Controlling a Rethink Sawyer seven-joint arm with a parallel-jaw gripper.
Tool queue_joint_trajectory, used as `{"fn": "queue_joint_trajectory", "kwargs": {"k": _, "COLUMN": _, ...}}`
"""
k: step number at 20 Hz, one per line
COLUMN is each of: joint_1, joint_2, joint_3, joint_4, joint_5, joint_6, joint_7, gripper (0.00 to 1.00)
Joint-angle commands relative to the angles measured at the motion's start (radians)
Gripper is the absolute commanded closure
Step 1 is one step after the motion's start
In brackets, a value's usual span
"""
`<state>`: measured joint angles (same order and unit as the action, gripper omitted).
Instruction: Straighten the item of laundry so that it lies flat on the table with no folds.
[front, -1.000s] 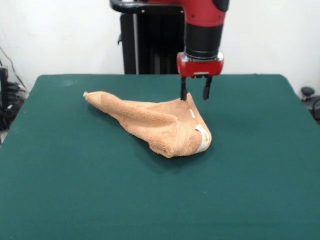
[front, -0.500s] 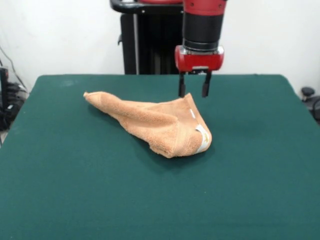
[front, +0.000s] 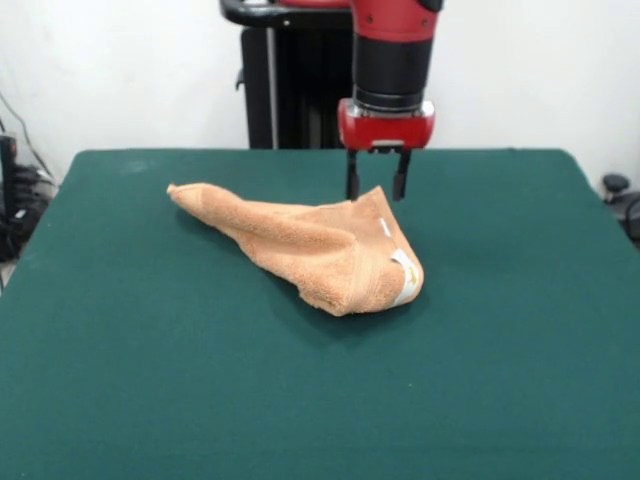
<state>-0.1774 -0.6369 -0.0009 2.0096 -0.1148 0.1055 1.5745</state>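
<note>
The item of laundry (front: 320, 245) is an orange-tan towel, folded and bunched in a rough triangle on the green table (front: 150, 380). One thin corner stretches to the left and a raised corner peaks at the far right. A white label shows on its right-hand edge. My gripper (front: 376, 188) hangs open just above and behind that raised corner, with nothing between its fingers.
The table's far edge runs just behind the gripper. Cables and dark equipment (front: 12, 200) sit beyond the table's left edge, and a dark object (front: 618, 190) beyond its right edge.
The gripper has risen slightly off the towel's raised corner and shifted a little to the left. The towel has not moved.
</note>
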Motion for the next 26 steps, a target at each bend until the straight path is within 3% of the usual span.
{"fn": "queue_joint_trajectory", "kwargs": {"k": 1, "joint_1": 0.005, "joint_2": 0.129, "joint_3": 0.066, "joint_4": -0.089, "joint_5": -0.034, "joint_6": -0.07, "joint_7": 0.12, "gripper": 0.0}}
{"fn": "queue_joint_trajectory", "kwargs": {"k": 16, "joint_1": 0.051, "joint_2": 0.159, "joint_3": 0.038, "joint_4": -0.092, "joint_5": -0.014, "joint_6": -0.112, "joint_7": 0.156, "gripper": 0.0}}
{"fn": "queue_joint_trajectory", "kwargs": {"k": 26, "joint_1": 0.09, "joint_2": 0.127, "joint_3": 0.017, "joint_4": -0.056, "joint_5": 0.0, "joint_6": -0.125, "joint_7": 0.18, "gripper": 0.0}}
